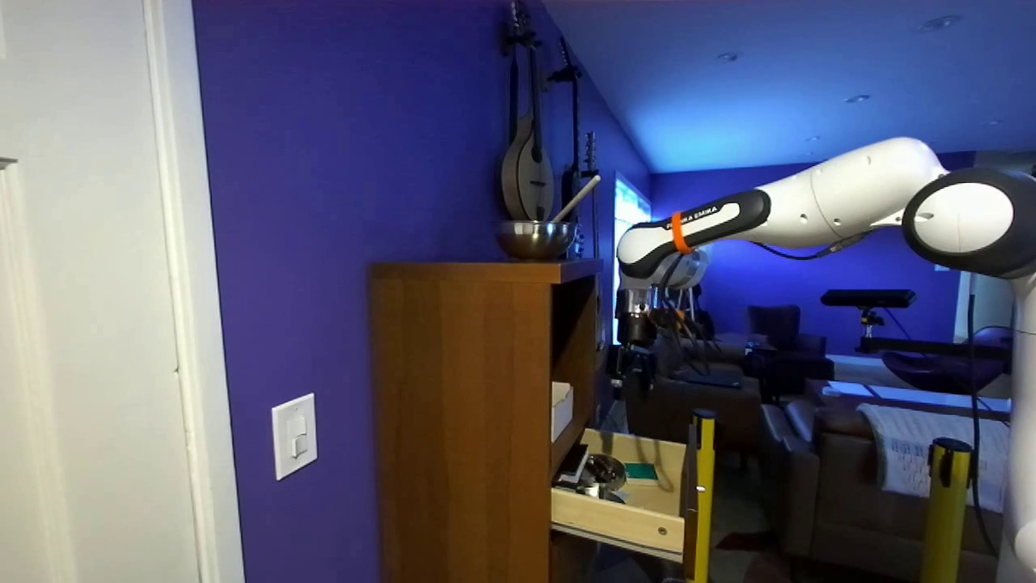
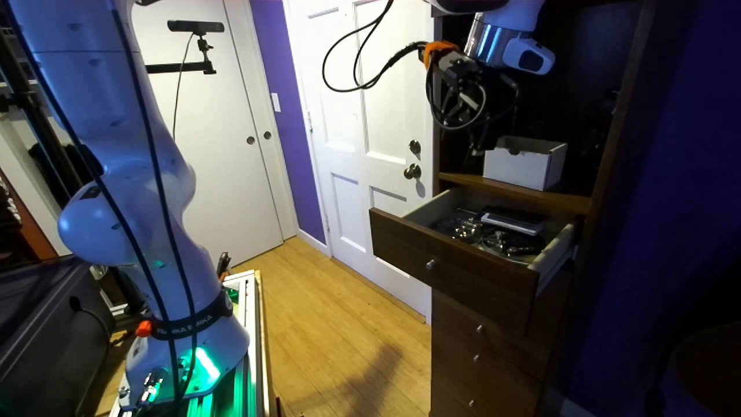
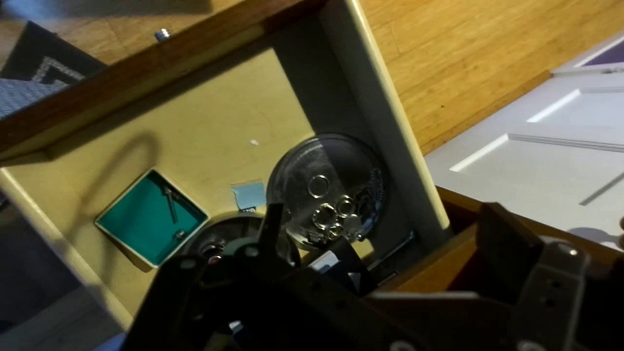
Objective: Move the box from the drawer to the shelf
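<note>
"So, how does the black, jointed gripper stand?"

"Spread: in the wrist view its flat, dark fingers are well apart, and the pale-bottomed, brown-fronted wooden drawer lies toward ten o'clock, holding a glossy round dish of shiny rings and, at nine, a shallow, square, green-lined tray."

"And the whitish, straight-sided, open-topped box?"

"Upright on the dark, recessed shelf just above the drawer, its rim notched, at the gripper's four o'clock in an exterior view."

"Touching?"

"Apart. In an exterior view a gap shows between gripper and box, with the tall, smooth, medium-brown wooden cabinet around that shelf and, at eleven o'clock, a rounded, shiny metal bowl on its flat top."
</note>
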Controlling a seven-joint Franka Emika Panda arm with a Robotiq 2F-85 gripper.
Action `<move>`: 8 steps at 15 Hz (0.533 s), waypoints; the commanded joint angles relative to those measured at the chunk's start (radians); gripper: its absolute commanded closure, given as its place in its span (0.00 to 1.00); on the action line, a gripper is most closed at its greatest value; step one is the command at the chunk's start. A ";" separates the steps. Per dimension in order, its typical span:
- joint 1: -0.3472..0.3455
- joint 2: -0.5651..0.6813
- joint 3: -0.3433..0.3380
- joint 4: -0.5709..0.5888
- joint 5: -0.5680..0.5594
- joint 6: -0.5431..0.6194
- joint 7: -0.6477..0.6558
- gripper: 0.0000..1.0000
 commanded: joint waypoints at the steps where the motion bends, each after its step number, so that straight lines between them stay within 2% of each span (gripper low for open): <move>1: 0.007 0.003 -0.004 0.001 -0.040 -0.003 0.015 0.00; 8: 0.007 0.008 -0.004 -0.001 -0.049 -0.003 0.019 0.00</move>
